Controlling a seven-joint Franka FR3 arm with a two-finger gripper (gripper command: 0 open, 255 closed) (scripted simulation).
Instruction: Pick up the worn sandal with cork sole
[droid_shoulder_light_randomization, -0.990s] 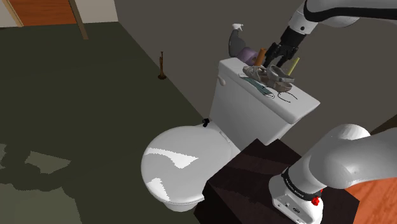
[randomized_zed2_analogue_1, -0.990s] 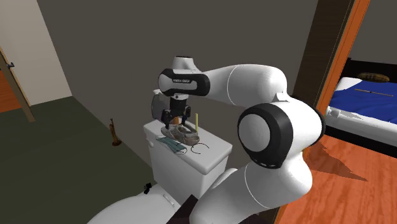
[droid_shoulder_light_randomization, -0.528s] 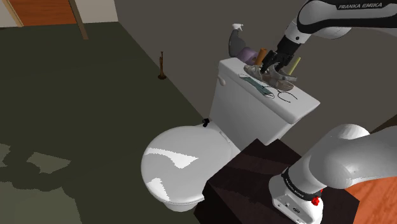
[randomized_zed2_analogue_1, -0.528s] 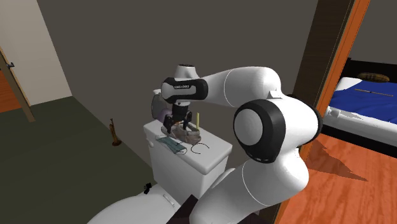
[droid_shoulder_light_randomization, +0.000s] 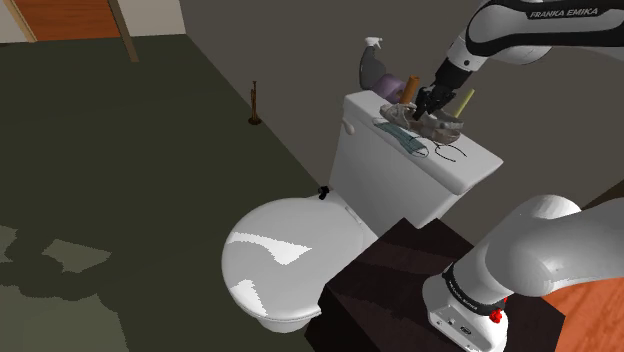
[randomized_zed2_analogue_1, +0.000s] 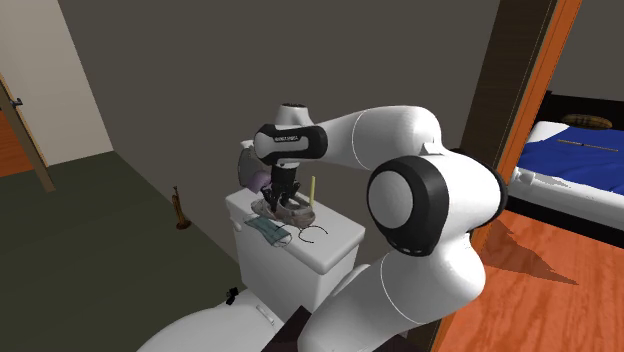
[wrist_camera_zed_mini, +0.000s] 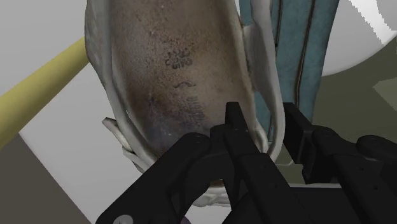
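— Right, location of the sandal (droid_shoulder_light_randomization: 424, 122)?
— On top of the toilet tank (droid_shoulder_light_randomization: 400, 185), near the middle of its lid, just beside a blue face mask (droid_shoulder_light_randomization: 405, 138) and a yellow stick (droid_shoulder_light_randomization: 463, 99). Worn brown footbed facing up, pale straps along the edges. Cannot tell whether resting on the lid or just clear of it.
— And the gripper (wrist_camera_zed_mini: 261, 118)?
— Down on the sandal, clenched on its side rim: one black finger (wrist_camera_zed_mini: 233, 121) over the footbed, the other outside, pale rim pinched between.
— Anything else nearby?
— Spray bottle (droid_shoulder_light_randomization: 372, 65) at the tank's far end, thin black loop (droid_shoulder_light_randomization: 452, 152) on the lid, plunger (droid_shoulder_light_randomization: 254, 105) on the floor by the wall, closed toilet seat (droid_shoulder_light_randomization: 285, 255) below.
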